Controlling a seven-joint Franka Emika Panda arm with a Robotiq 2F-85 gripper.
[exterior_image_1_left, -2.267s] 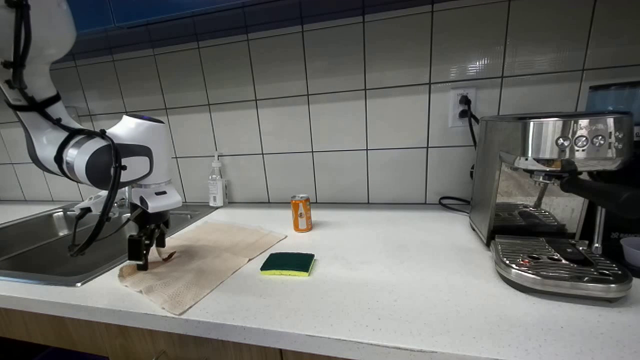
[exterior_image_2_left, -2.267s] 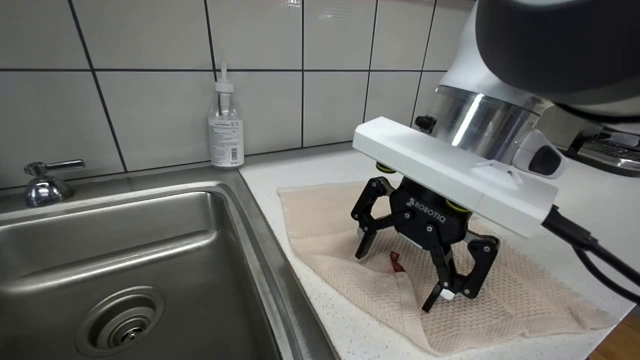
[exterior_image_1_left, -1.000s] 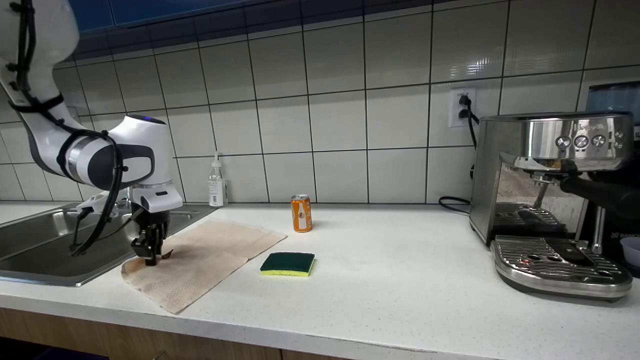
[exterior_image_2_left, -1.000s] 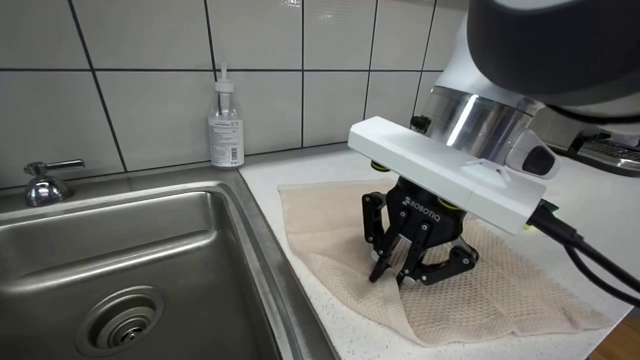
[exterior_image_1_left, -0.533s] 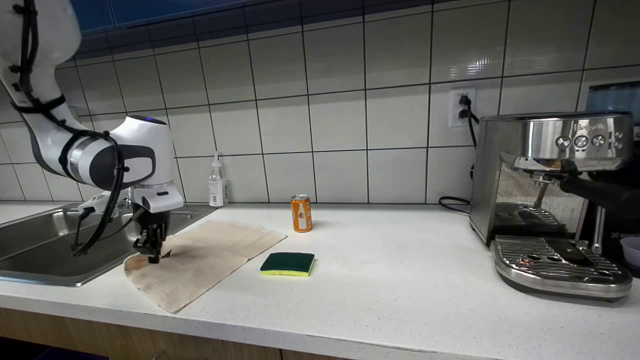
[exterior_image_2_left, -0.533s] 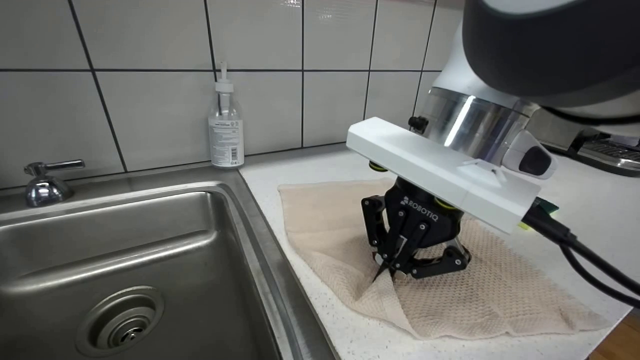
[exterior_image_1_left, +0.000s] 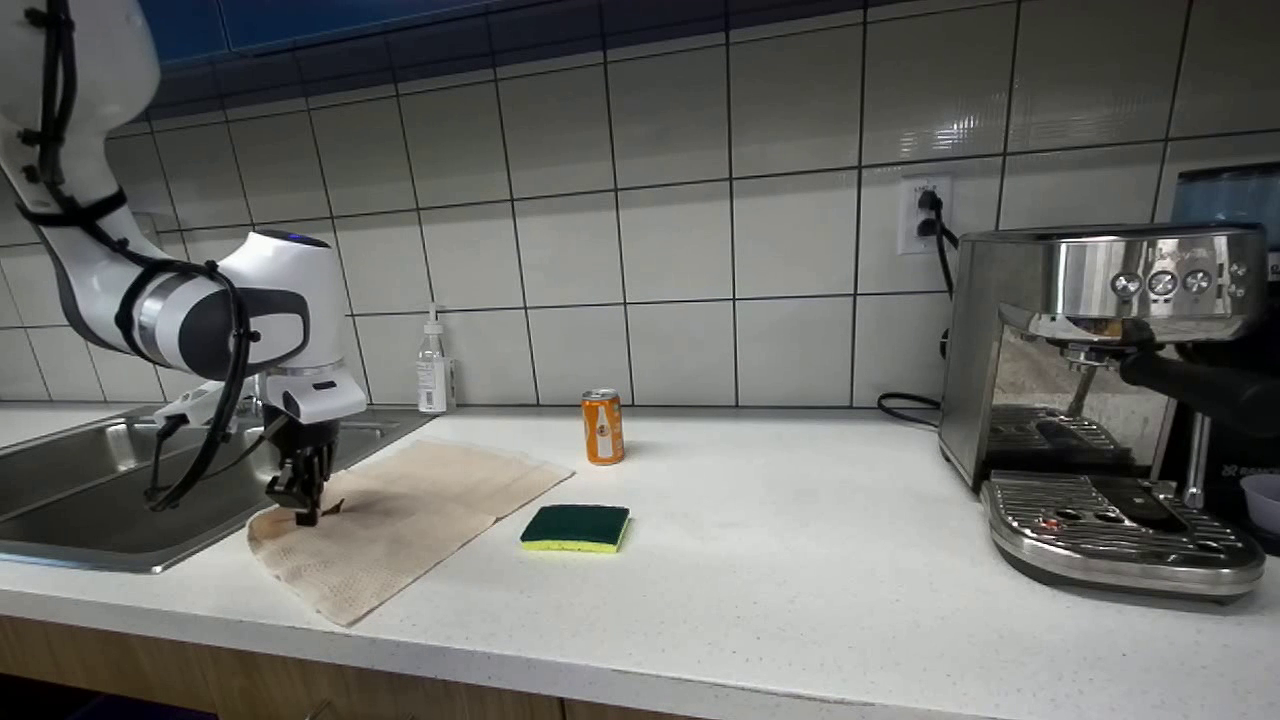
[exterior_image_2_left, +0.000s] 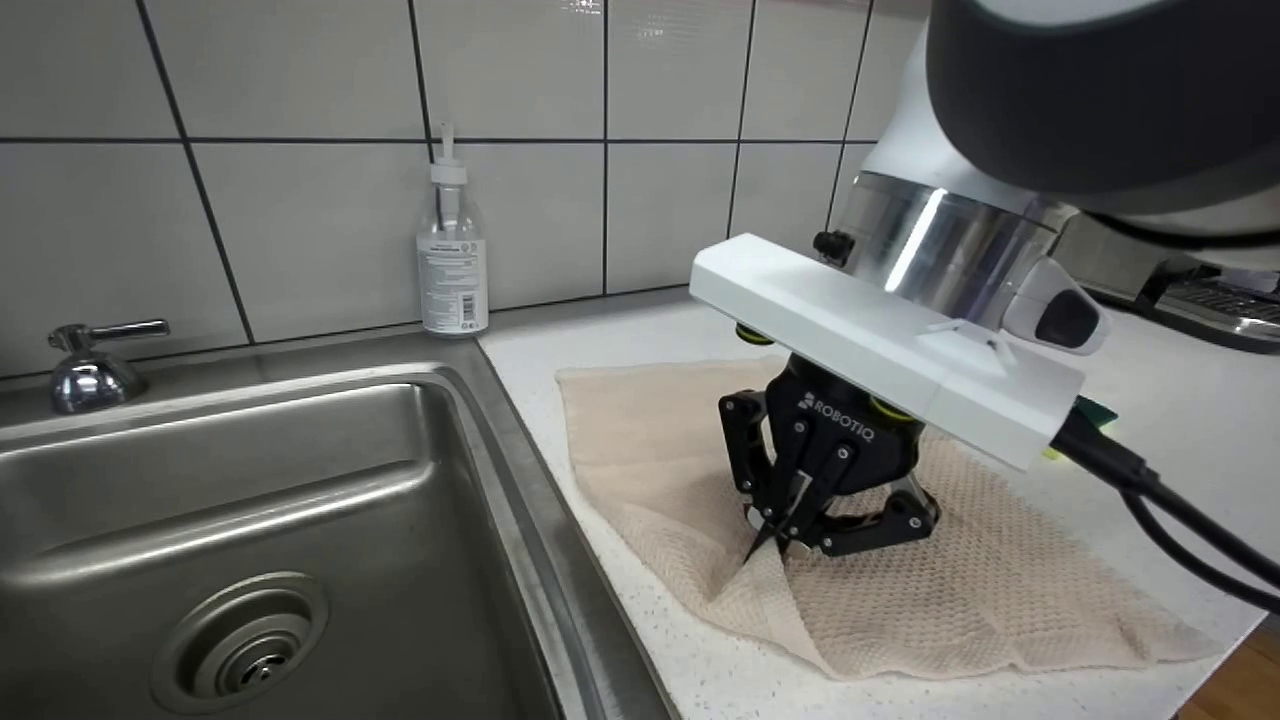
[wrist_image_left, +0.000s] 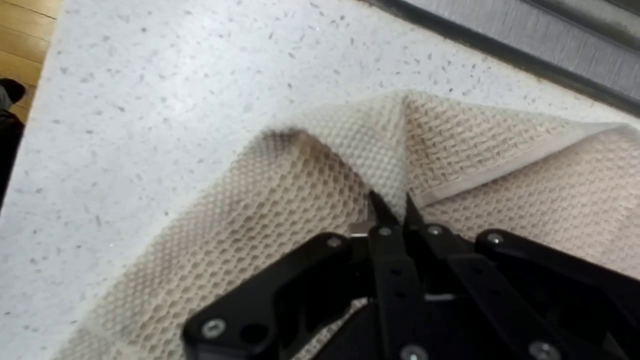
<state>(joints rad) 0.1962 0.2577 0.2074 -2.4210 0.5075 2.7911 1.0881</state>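
A beige waffle-weave towel (exterior_image_1_left: 440, 490) lies spread on the counter beside the sink. My gripper (exterior_image_2_left: 766, 550) points down at its sink-side part. In the wrist view a raised fold of the towel (wrist_image_left: 382, 165) runs in between the fingertips, and my gripper (wrist_image_left: 390, 195) is shut on it. The cloth is rumpled around the fingers. A small dark reddish tag (exterior_image_1_left: 334, 507) shows just beside the gripper in an exterior view; it cannot be made out in the wrist view.
The steel sink (exterior_image_2_left: 520, 520) borders the towel. A pump bottle (exterior_image_2_left: 453, 260) stands by the tiled wall. On the counter are an orange can (exterior_image_1_left: 603, 428), a green and yellow sponge (exterior_image_1_left: 576, 528) and, farther off, a coffee machine (exterior_image_1_left: 1110, 400). The counter's front edge (exterior_image_1_left: 480, 670) runs nearby.
The fingers, wide apart over the towel earlier, have come together on its fold. The gripper has shifted slightly and dragged the towel's near edge a little. Over the last half second hardly anything moved.
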